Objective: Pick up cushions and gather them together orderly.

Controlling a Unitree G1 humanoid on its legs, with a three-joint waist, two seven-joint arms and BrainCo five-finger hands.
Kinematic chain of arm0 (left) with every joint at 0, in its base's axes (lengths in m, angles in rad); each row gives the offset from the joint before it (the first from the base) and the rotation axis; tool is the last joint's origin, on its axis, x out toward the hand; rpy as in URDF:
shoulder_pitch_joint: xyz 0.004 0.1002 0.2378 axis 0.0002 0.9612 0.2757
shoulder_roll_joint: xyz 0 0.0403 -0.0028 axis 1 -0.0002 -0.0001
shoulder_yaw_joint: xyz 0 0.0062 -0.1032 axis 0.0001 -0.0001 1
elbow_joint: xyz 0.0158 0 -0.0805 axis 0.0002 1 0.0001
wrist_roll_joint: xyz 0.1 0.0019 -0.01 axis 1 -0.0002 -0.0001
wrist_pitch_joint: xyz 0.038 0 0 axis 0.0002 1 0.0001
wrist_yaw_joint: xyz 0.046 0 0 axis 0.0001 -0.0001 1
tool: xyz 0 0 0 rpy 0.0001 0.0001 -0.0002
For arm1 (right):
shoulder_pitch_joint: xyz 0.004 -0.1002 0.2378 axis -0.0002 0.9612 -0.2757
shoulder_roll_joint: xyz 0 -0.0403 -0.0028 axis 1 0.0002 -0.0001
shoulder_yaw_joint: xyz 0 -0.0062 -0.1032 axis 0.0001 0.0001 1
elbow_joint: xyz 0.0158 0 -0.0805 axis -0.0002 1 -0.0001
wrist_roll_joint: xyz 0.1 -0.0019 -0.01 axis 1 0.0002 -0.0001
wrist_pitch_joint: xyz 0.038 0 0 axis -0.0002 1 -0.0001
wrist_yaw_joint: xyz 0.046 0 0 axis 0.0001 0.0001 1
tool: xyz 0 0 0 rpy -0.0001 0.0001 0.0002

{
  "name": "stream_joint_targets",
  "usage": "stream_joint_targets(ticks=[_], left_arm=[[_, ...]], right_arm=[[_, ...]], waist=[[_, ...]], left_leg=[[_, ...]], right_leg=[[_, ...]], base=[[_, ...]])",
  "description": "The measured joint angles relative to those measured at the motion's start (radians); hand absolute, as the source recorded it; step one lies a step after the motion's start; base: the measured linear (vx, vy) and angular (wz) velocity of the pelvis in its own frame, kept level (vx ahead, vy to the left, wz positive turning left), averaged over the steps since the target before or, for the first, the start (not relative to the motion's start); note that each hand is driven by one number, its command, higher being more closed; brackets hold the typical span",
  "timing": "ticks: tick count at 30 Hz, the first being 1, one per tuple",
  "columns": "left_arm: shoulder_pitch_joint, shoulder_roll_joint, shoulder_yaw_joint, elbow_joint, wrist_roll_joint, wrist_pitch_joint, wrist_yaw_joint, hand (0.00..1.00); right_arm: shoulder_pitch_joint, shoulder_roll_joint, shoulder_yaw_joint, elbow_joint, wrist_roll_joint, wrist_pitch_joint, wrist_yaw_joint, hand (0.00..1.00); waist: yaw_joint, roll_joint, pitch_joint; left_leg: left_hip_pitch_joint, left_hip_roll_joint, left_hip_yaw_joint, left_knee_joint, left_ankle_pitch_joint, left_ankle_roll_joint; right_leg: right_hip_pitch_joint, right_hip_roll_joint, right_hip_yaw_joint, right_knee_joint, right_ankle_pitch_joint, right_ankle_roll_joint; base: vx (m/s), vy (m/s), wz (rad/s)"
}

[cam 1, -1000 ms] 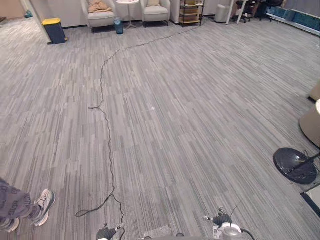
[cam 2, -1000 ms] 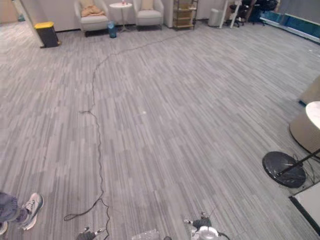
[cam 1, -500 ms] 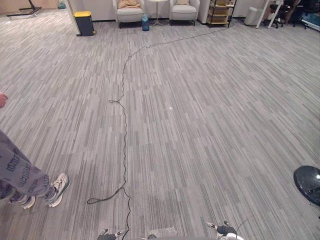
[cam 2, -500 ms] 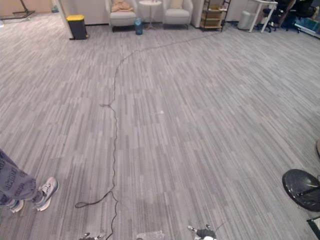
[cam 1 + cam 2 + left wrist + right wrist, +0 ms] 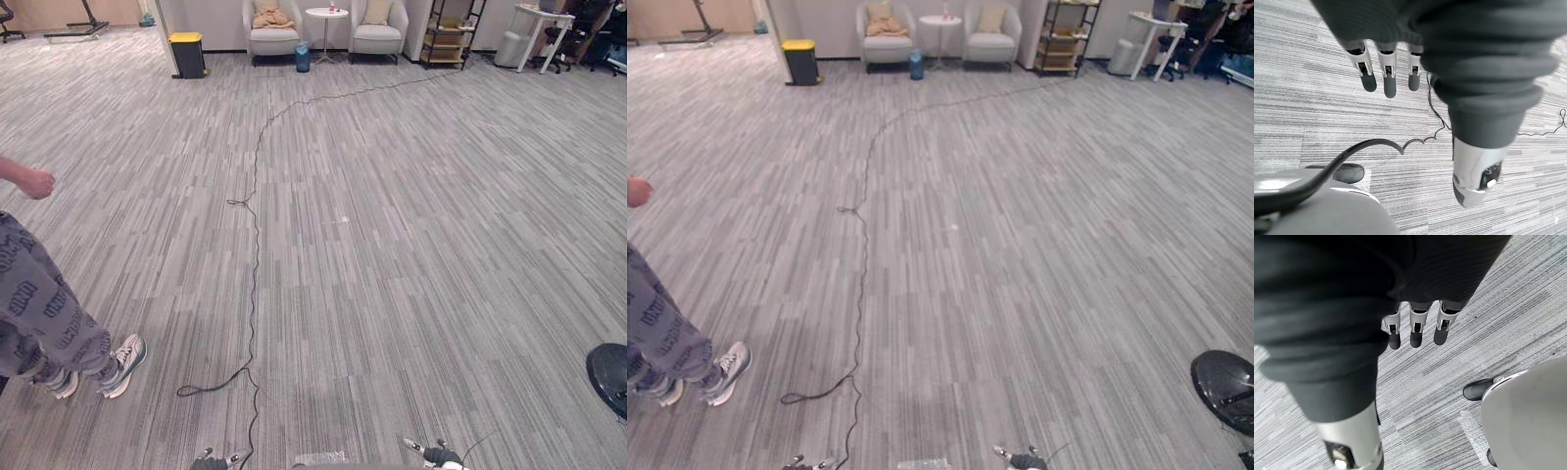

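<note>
We see our left hand (image 5: 1387, 73) hanging over the grey striped carpet (image 5: 411, 245). Its fingers are straight and a little apart, and they hold nothing. Our right hand (image 5: 1417, 328) hangs the same way, with straight fingers, the thumb off to one side and nothing held. The carpet lies under both sets of fingertips.

The cushions are far ahead of our fingers, at the end of the room. A tan cushion (image 5: 271, 17) lies on the seat of the left armchair (image 5: 274, 37) (it looks crumpled, and we cannot tell if it is really a folded blanket). A beige cushion (image 5: 377, 12) stands against the back of the right armchair (image 5: 379, 37). Between the two chairs stands a small round white table (image 5: 326, 14), with a blue bin (image 5: 302, 57) on the floor just beside it. A yellow-lidded bin (image 5: 187, 54) stands further out on the left-hand side.

Out past our left fingers stands a person (image 5: 49, 323) in grey patterned trousers and white shoes (image 5: 122, 364). Out past our right fingers lies a black round base (image 5: 612, 377).
</note>
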Motion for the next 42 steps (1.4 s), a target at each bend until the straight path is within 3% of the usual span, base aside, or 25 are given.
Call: stream_joint_targets(ticks=[7,11,14,15,17,20,23,25,26,27,28,29,31,32,33,35,37,38,40,41,42], left_arm=[[-0.012,0.007,-0.030,0.010,0.000,0.002,0.001,0.00],[-0.024,0.008,-0.032,0.013,-0.001,0.009,0.002,0.00],[-0.052,0.017,-0.039,0.012,-0.003,0.011,0.003,0.00],[-0.057,0.019,-0.039,0.009,-0.003,0.012,0.003,0.00],[-0.058,0.024,-0.038,-0.007,-0.003,0.012,0.004,0.00],[-0.062,0.024,-0.029,-0.006,-0.012,0.011,0.006,0.00],[-0.061,0.011,-0.018,-0.013,-0.023,0.008,0.007,0.00],[-0.050,-0.003,-0.019,-0.021,-0.023,0.008,0.007,0.00],[-0.042,-0.001,-0.019,-0.020,-0.023,0.007,0.006,0.00],[-0.034,0.007,-0.014,-0.020,-0.021,0.005,0.005,0.00],[-0.034,0.009,-0.009,-0.020,-0.021,0.005,0.004,0.00],[-0.034,0.011,0.008,-0.020,-0.018,0.006,0.004,0.00],[-0.035,0.009,0.010,-0.017,-0.010,0.007,0.005,0.00],[-0.037,0.010,0.008,-0.016,-0.002,0.009,0.004,0.00],[-0.044,0.016,-0.009,-0.018,-0.001,0.009,0.004,0.00],[-0.052,0.019,-0.030,-0.021,-0.001,0.009,0.004,0.00],[-0.067,0.017,-0.059,-0.025,-0.006,0.008,0.005,0.00],[-0.072,0.016,-0.059,-0.026,-0.007,0.006,0.004,0.00],[-0.100,0.011,-0.060,-0.027,-0.023,-0.003,0.004,0.00],[-0.119,0.003,-0.063,-0.028,-0.024,-0.005,0.004,0.00],[-0.124,0.002,-0.069,-0.028,-0.024,-0.007,0.004,0.00]], right_arm=[[-0.005,0.000,-0.001,0.002,0.001,0.000,0.000,0.00],[-0.007,0.000,0.003,0.002,0.007,-0.001,-0.001,0.00],[-0.022,-0.005,0.003,0.000,0.037,-0.004,-0.002,0.00],[-0.023,-0.005,0.002,-0.002,0.039,-0.004,-0.004,0.00],[-0.022,-0.002,0.001,-0.013,0.041,-0.005,-0.008,0.00],[-0.033,-0.005,-0.007,-0.021,0.040,-0.005,-0.012,0.00],[-0.054,-0.027,-0.004,-0.017,0.040,-0.005,-0.017,0.00],[-0.069,-0.044,0.022,-0.016,0.040,-0.009,-0.017,0.00],[-0.069,-0.048,0.029,-0.016,0.040,-0.016,-0.016,0.00],[-0.070,-0.036,0.023,-0.003,0.038,-0.017,-0.013,0.00],[-0.072,-0.031,0.020,0.002,0.037,-0.016,-0.010,0.00],[-0.072,-0.018,0.013,0.001,0.036,-0.017,-0.006,0.00],[-0.067,0.001,-0.011,0.002,0.032,-0.016,-0.004,0.00],[-0.061,0.005,-0.011,0.002,0.032,-0.016,0.001,0.00],[-0.058,0.006,-0.008,0.001,0.031,-0.015,0.002,0.00],[-0.062,0.002,-0.002,-0.003,0.031,-0.016,0.002,0.00],[-0.070,-0.013,0.037,-0.015,0.031,-0.022,0.005,0.00],[-0.076,-0.013,0.044,-0.017,0.031,-0.027,0.006,0.00],[-0.098,-0.014,0.065,-0.020,0.031,-0.031,0.013,0.00],[-0.107,-0.013,0.065,-0.020,0.032,-0.036,0.015,0.00],[-0.111,-0.011,0.065,-0.020,0.032,-0.036,0.016,0.00]], waist=[[-0.001,0.003,0.006],[0.000,0.005,0.025],[0.002,-0.004,0.058],[0.006,-0.006,0.070],[0.011,-0.014,0.084],[0.023,-0.014,0.093],[0.030,-0.002,0.107],[0.038,0.012,0.110],[0.052,0.003,0.104],[0.054,-0.010,0.091],[0.056,-0.019,0.087],[0.065,-0.030,0.081],[0.070,-0.027,0.079],[0.067,-0.026,0.079],[0.060,-0.025,0.080],[0.053,-0.017,0.086],[0.041,0.006,0.102],[0.036,0.007,0.103],[0.012,0.008,0.107],[0.011,0.009,0.111],[0.009,0.002,0.108]], left_leg=[[-0.008,0.000,-0.016,0.001,0.003,0.004],[-0.030,0.006,-0.016,0.014,-0.009,-0.013],[-0.166,0.017,-0.015,0.268,-0.129,-0.029],[-0.212,0.030,0.010,0.364,-0.162,-0.054],[-0.254,0.041,0.049,0.450,-0.172,-0.072],[-0.323,0.061,0.091,0.513,-0.205,-0.062],[-0.385,0.065,0.089,0.436,-0.180,-0.077],[-0.413,0.084,0.098,0.359,-0.062,-0.098],[-0.406,0.071,0.120,0.372,-0.058,-0.052],[-0.409,0.051,0.144,0.388,-0.100,-0.014],[-0.413,0.044,0.157,0.399,-0.120,-0.004],[-0.410,0.033,0.178,0.413,-0.153,0.011],[-0.362,0.031,0.198,0.411,-0.179,0.040],[-0.316,0.031,0.203,0.403,-0.196,0.047],[-0.260,0.027,0.198,0.381,-0.209,0.048],[-0.172,0.024,0.185,0.332,-0.215,0.049],[-0.019,0.026,0.172,0.234,-0.215,0.050],[0.006,0.029,0.172,0.219,-0.216,0.051],[0.055,0.045,0.170,0.199,-0.239,0.054],[0.088,0.056,0.168,0.178,-0.251,0.043],[0.097,0.053,0.165,0.171,-0.251,0.043]], right_leg=[[0.000,0.000,-0.017,-0.003,-0.006,-0.002],[-0.041,0.001,-0.020,0.073,-0.052,-0.012],[-0.107,-0.010,-0.034,0.187,-0.113,-0.024],[-0.127,-0.013,-0.037,0.235,-0.143,-0.030],[-0.140,-0.022,-0.039,0.273,-0.175,-0.035],[-0.132,-0.024,-0.037,0.255,-0.190,-0.050],[-0.098,-0.043,-0.030,0.212,-0.195,-0.043],[-0.069,-0.045,-0.008,0.157,-0.198,-0.037],[-0.054,-0.060,0.019,0.132,-0.210,-0.017],[-0.049,-0.090,0.028,0.120,-0.214,-0.008],[-0.048,-0.100,0.030,0.134,-0.210,0.003],[-0.081,-0.121,0.040,0.208,-0.211,0.038],[-0.151,-0.128,0.069,0.403,-0.203,0.055],[-0.210,-0.139,0.077,0.582,-0.179,0.108],[-0.285,-0.146,0.072,0.784,-0.157,0.132],[-0.347,-0.147,0.034,0.956,-0.167,0.102],[-0.416,-0.131,-0.053,0.989,-0.226,0.000],[-0.435,-0.119,-0.071,0.959,-0.236,-0.013],[-0.516,-0.060,-0.117,0.782,-0.232,-0.031],[-0.555,0.000,-0.113,0.583,-0.159,-0.023],[-0.557,0.019,-0.108,0.490,-0.112,-0.017]], base=[[0.03,-0.020,0.07],[0.01,-0.041,0.04],[0.00,-0.053,0.13],[-0.03,-0.058,0.18],[-0.03,-0.059,0.19],[0.04,-0.033,0.14],[0.14,0.075,0.01],[0.22,0.172,-0.30],[0.32,0.211,-0.40],[0.35,0.207,-0.38],[0.42,0.170,-0.32],[0.43,0.163,-0.34],[0.48,0.186,-0.35],[0.44,0.167,-0.20],[0.55,0.175,-0.12],[0.40,0.086,-0.07],[0.39,0.045,-0.19],[0.37,0.003,0.00],[0.39,-0.028,0.10],[0.41,-0.043,0.08],[0.52,-0.084,0.30]])
